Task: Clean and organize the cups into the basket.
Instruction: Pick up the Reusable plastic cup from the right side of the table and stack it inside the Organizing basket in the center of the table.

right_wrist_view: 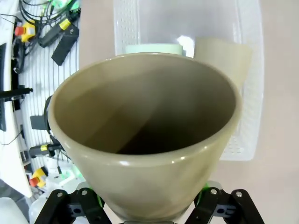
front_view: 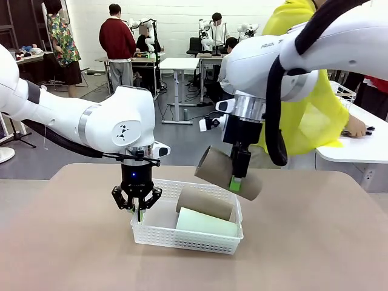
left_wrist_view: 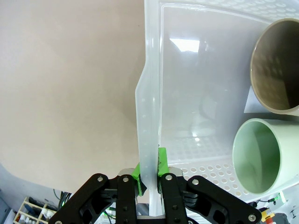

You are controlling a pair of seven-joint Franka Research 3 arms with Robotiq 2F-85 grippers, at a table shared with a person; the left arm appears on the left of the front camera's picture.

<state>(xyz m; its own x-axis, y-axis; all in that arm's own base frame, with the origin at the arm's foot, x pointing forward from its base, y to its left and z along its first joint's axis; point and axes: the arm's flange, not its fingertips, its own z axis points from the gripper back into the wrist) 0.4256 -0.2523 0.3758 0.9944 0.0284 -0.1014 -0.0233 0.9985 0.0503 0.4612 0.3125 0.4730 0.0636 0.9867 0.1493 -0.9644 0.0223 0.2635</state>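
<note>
Basket (front_view: 159,231) rim pinched by left gripper (front_view: 137,210) on beige table (front_view: 315,236), brown cup (front_view: 227,173) clamped by right gripper (front_view: 238,182) above, workbenches (front_view: 182,63) seen far behind.

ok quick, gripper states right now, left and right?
Left gripper: closed, pinching the basket wall at its rim.
Right gripper: closed on a brown cup, held in the air above the basket's right end.

Both arms are glossy white with rounded joints and thick black cables; each hand (front_view: 137,206) is black with bright green pads (left_wrist_view: 161,158) and silver screws.
</note>
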